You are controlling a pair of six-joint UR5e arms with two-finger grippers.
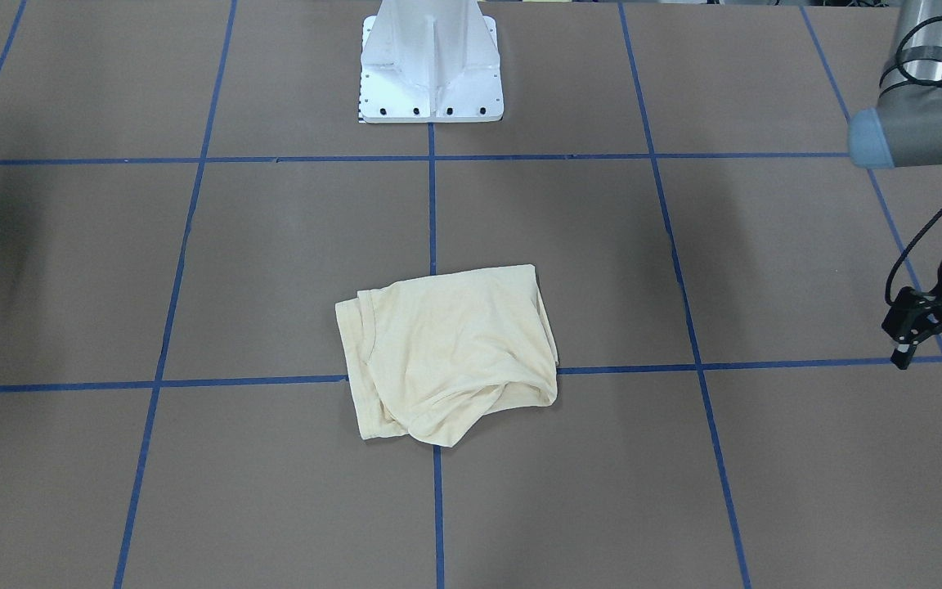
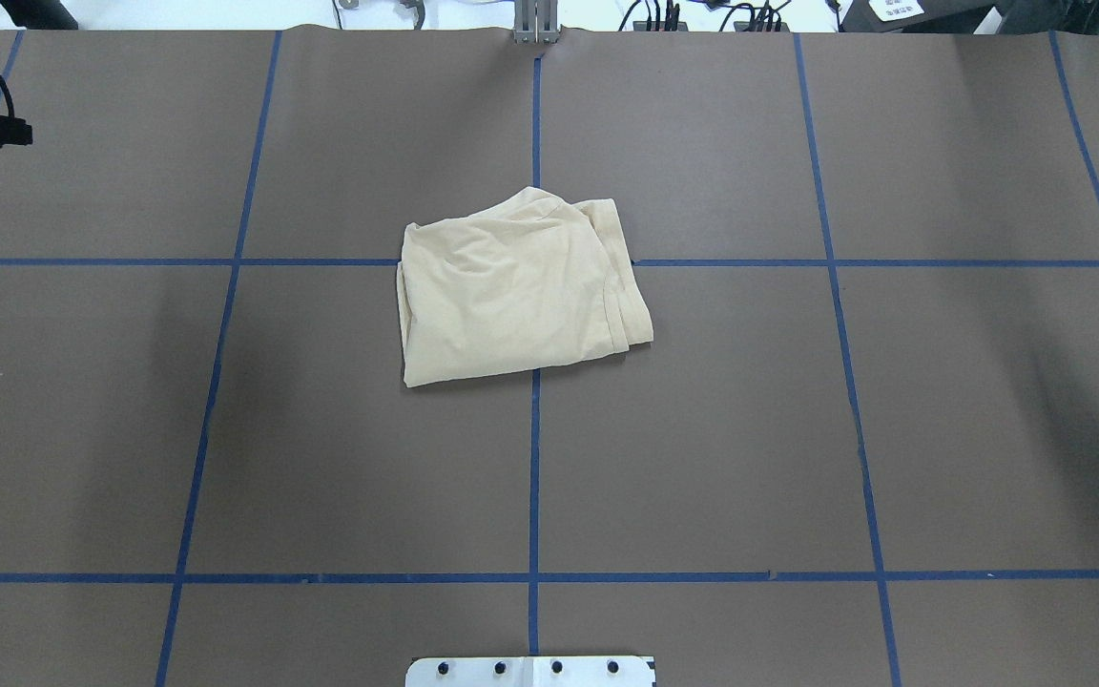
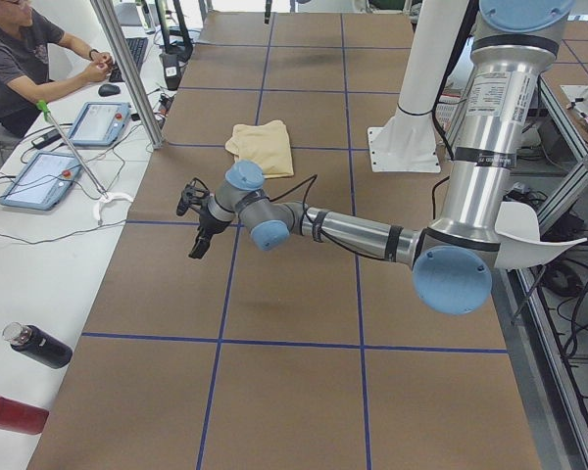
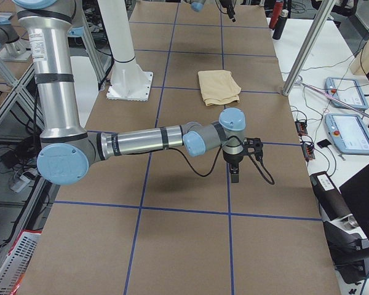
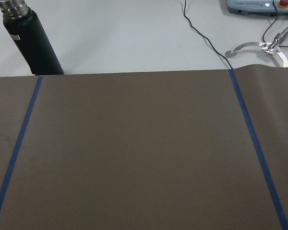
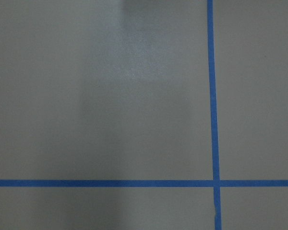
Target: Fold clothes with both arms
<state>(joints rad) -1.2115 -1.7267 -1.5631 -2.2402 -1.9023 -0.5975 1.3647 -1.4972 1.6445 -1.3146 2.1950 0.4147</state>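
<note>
Facing the robot, the front camera finds a pale cream-yellow fabric T-shirt, folded into a rumpled rectangle. It lies at frame centre on the brown paper-covered table, across a crossing of the blue tape grid lines. A white metal pedestal base stands at top centre. At the right edge the black two-finger left gripper hangs with fingers spread, holding nothing, well apart from the shirt.

From overhead, the T-shirt sits just above mid-frame.

In the left-side view, the left gripper hovers over bare paper at centre left, with the T-shirt beyond it.

In the right-side view, the black right gripper points down at frame centre. Its fingers are parted.

The left wrist camera shows a black metal bottle at upper left, off the paper.
</note>
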